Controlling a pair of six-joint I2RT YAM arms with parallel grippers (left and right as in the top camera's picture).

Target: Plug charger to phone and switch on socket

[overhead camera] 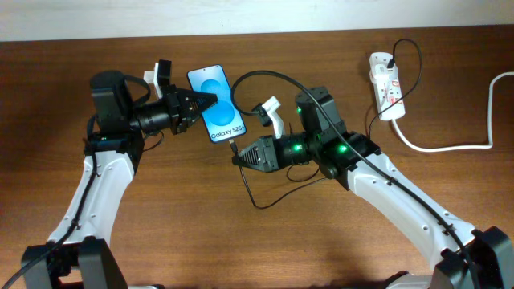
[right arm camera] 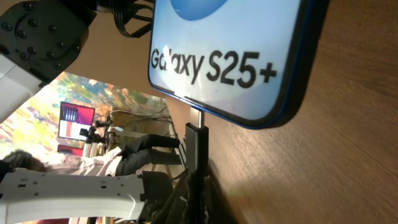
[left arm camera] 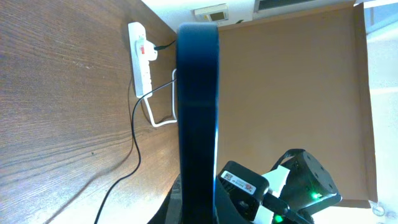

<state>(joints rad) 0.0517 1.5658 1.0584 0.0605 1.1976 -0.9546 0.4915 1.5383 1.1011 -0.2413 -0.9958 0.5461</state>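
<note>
1. My left arm rises from the table's (overhead camera: 241,241) 7 o'clock corner, bends at the elbow and lays its wrist flat, pointing toward 3 o'clock.
2. The left gripper (overhead camera: 207,101) is clamped on the long left edge of the phone (overhead camera: 218,104). The left wrist camera sees the handset edge-on.
3. The phone sits left of centre, screen up, with its "Galaxy S25+" band toward 5 o'clock.
4. The connector tip of the charger (overhead camera: 233,145) meets the phone's bottom edge. In the right wrist view its metal end touches the port, but I cannot tell how deep it sits.
5. The right gripper (overhead camera: 240,157) is closed on that connector and points toward 9 o'clock.
6. My right arm stretches in low from the 5 o'clock corner.
7. The socket (overhead camera: 387,87) lies at 2 o'clock, well apart from the phone. The charger's white plug is in its far end and the thick white cord (overhead camera: 450,147) trails right.
</note>
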